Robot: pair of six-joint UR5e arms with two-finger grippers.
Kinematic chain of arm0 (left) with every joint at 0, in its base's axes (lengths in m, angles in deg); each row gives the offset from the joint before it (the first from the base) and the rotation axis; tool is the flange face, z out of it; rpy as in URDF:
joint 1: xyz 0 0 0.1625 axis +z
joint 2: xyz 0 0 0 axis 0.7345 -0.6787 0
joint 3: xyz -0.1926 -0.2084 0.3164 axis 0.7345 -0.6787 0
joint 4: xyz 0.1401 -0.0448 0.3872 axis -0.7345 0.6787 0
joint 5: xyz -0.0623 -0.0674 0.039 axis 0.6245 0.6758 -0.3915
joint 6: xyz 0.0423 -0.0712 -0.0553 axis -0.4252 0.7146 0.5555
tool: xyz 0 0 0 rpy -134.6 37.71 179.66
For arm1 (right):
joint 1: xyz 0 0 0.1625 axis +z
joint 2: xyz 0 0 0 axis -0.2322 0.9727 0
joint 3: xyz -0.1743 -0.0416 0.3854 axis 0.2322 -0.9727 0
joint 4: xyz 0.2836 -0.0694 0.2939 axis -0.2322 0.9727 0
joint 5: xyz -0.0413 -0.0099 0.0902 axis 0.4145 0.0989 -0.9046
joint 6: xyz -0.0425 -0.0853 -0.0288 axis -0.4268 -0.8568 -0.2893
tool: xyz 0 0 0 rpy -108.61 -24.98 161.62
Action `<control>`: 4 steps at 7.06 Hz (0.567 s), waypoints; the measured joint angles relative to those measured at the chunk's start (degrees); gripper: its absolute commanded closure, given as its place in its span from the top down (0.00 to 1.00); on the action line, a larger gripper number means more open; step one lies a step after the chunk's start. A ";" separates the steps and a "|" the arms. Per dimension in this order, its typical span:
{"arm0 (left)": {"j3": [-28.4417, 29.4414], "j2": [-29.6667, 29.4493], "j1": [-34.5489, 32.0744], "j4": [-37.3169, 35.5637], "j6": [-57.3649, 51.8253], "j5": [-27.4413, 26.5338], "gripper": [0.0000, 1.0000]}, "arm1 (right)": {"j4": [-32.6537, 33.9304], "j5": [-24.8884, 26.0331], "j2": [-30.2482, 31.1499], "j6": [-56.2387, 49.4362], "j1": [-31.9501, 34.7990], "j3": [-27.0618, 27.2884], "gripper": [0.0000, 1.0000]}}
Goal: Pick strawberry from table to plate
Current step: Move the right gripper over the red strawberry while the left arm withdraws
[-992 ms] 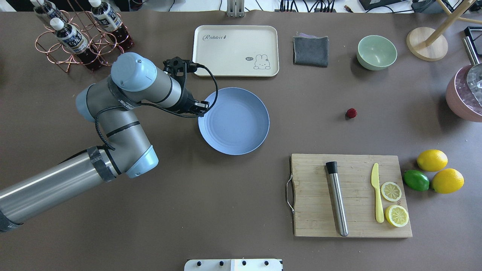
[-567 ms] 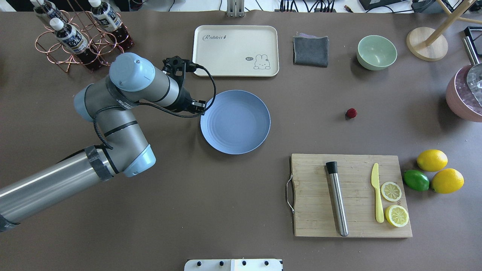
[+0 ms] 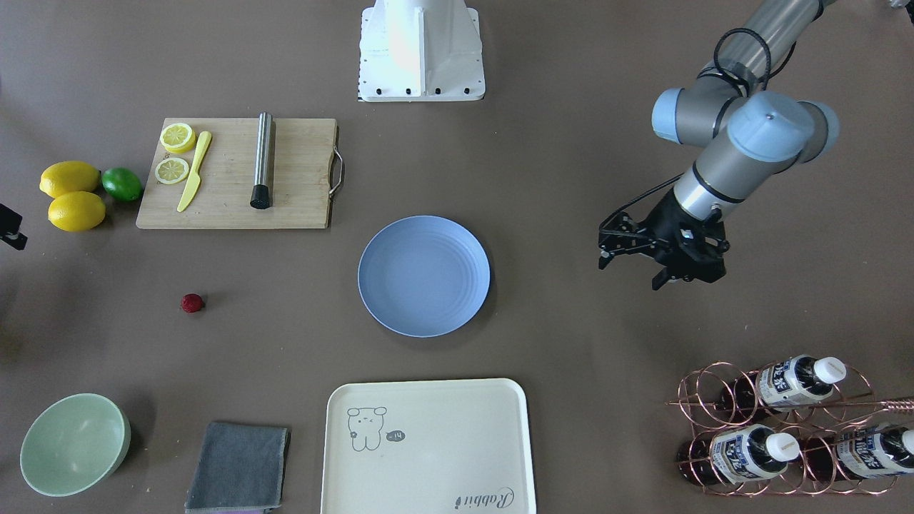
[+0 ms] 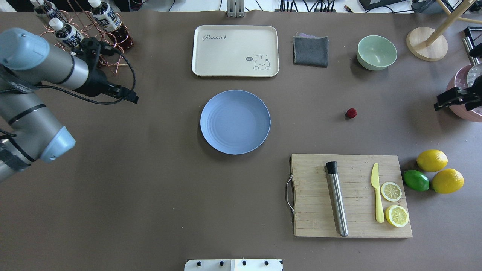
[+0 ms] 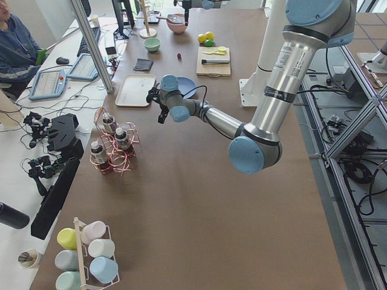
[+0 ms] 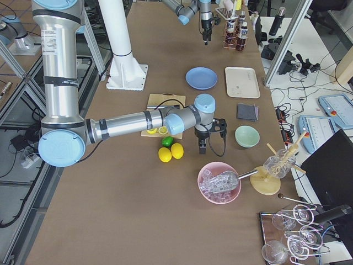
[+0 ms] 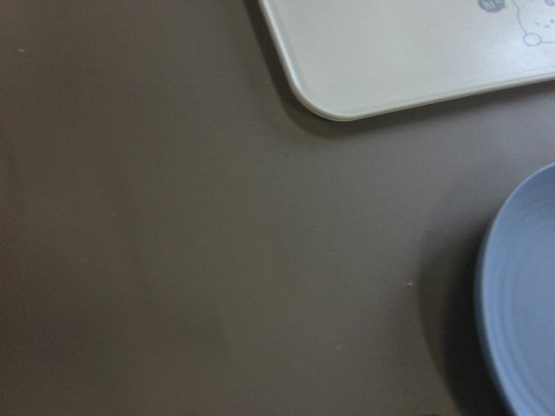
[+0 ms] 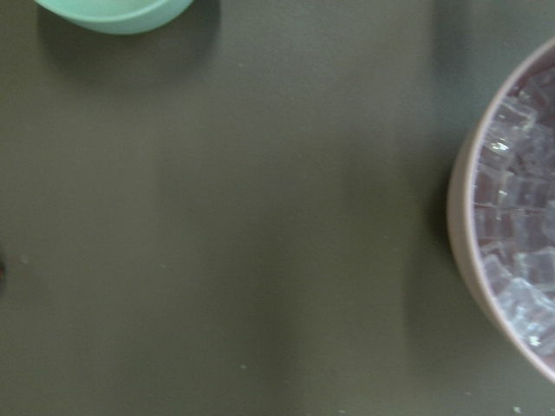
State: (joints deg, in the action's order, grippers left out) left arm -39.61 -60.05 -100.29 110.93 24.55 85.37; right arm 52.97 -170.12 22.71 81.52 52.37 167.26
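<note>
Withdrawn from the plate (image 4: 235,122), left jaws stand open, right jaws likewise; the strawberry (image 4: 351,113) looks round, axis indiscernible.

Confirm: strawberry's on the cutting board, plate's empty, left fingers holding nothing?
Wrong on one point: the strawberry lies on the bare table, clear of the cutting board. The overhead exterior view shows this. The plate is empty and the left fingers hold nothing.

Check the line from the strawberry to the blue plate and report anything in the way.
Nothing visible blocks it. Only bare table lies between the strawberry and the plate; the cutting board sits off that line, nearer the robot.
</note>
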 measured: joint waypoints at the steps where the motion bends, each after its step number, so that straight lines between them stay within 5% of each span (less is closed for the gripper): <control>1: -0.27 4.18 -5.45 -0.05 -6.34 2.22 0.99 | 0.01 2.85 -3.17 7.54 -4.28 0.18 1.00; 4: 4.21 11.63 -23.13 -3.61 -20.64 13.69 0.99 | 0.11 10.46 -11.46 23.08 -13.99 -0.61 1.00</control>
State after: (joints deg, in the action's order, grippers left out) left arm -35.40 -48.43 -123.42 107.32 3.91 99.06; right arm 53.08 -159.67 11.25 104.60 38.37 166.65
